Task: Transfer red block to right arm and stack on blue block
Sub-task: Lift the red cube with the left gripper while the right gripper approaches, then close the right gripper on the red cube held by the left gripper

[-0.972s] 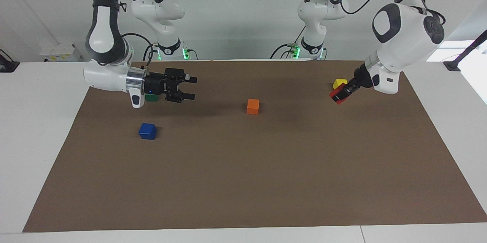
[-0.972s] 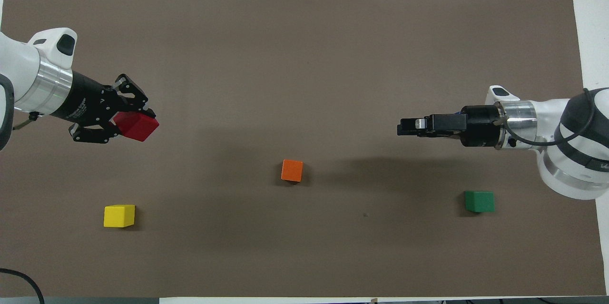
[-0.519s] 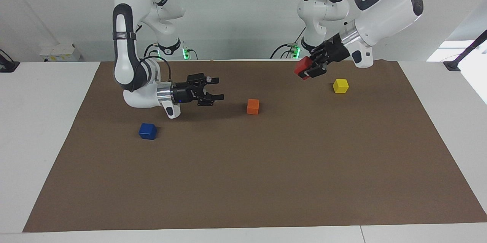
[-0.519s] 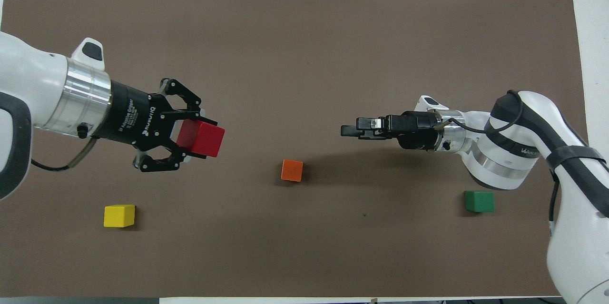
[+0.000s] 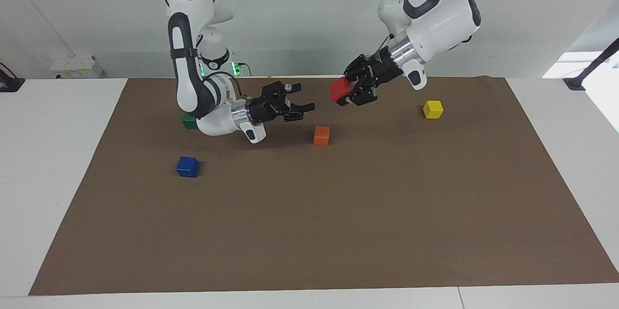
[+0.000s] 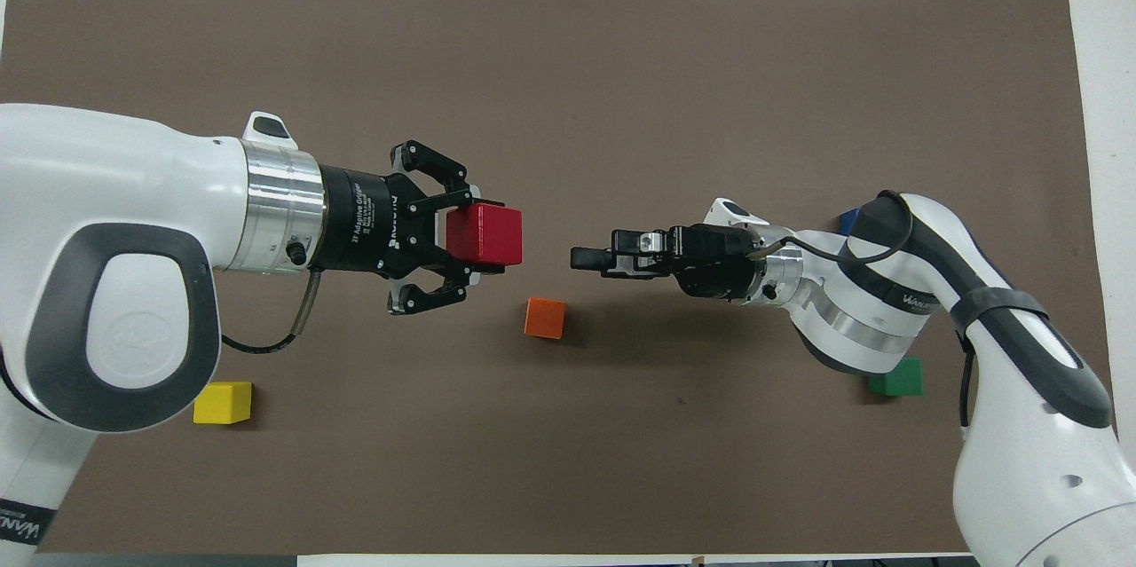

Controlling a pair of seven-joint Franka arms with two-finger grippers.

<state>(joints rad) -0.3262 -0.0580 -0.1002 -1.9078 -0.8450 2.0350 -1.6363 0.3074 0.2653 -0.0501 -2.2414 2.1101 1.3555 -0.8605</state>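
Left gripper (image 5: 349, 91) grips red block (image 5: 340, 90); gap before parted right gripper (image 5: 305, 97).

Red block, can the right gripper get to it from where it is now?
Probably yes. The left gripper holds the red block up in the air, its free end pointing at the open right gripper. Only an open gap separates them, above the orange block, so nothing is in the way.

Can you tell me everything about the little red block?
The red block is a small, plain, matte cube with sharp edges. It is up in the air, a bit tilted, pinched by the left gripper, so only its far end sticks out. It hangs above the brown mat near the orange block, touching nothing else.
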